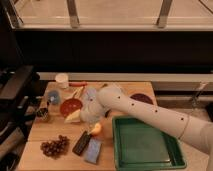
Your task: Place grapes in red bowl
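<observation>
— Wooden surface (46, 132) under a dark window wall, and it's crowded. Where are the grapes?

— The grapes (55, 146) lie at the near left corner, loose on the wood. The red bowl (71, 106) sits farther back on the same side, with bare wood between the two.

— And the gripper?

— The gripper (74, 118) hangs at the end of the pale arm, just at the near rim of the red bowl and apart from the grapes. Whether it is wide or narrow I cannot tell; it seems to carry nothing of the task.

— How would the bunch handle?

— Light, I'd judge, but soft and lumpy. The berries are smooth, so they may slip or squash under a hard pinch, and single ones could pull off. The cluster will sag and swing instead of lifting as one stiff piece.

— So take it where?

— From above, across the thick middle of the cluster, closing gently. A stem would be better, but I can't make one out.

— Anything in the way?

— A dark packet (81, 142) and a blue packet (93, 150) lie just to the right of the bunch, so approach from the open left.
</observation>
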Available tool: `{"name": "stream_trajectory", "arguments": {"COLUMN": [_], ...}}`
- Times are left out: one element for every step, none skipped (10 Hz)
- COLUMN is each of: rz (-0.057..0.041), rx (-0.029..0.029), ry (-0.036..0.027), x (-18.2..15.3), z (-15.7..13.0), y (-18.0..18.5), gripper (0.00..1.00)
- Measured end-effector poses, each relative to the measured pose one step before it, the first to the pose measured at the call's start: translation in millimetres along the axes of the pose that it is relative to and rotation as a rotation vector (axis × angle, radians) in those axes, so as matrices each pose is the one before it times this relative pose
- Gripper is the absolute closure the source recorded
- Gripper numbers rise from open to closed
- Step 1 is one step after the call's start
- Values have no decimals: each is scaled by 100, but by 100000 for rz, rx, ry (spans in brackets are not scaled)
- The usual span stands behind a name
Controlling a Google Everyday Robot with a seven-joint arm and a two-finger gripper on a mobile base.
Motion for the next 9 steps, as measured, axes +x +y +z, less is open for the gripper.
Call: {"name": "stream_trajectory", "arguments": {"rz": [-65, 97, -642, -611, -1157, -1355, -886, -435, -864], "rx": [-44, -177, 39, 363, 423, 453, 285, 293, 457], "ry": [-73, 614, 1554, 1406, 865, -374, -145, 195, -30], "x": [-32, 52, -131, -95, -188, -216, -74, 2, -131], "z": [30, -57, 359, 568, 1402, 1511, 795, 381, 531], "y": [-13, 112, 21, -167, -335, -606, -341, -113, -359], "gripper": [23, 23, 23, 23, 23, 23, 23, 23, 23]}}
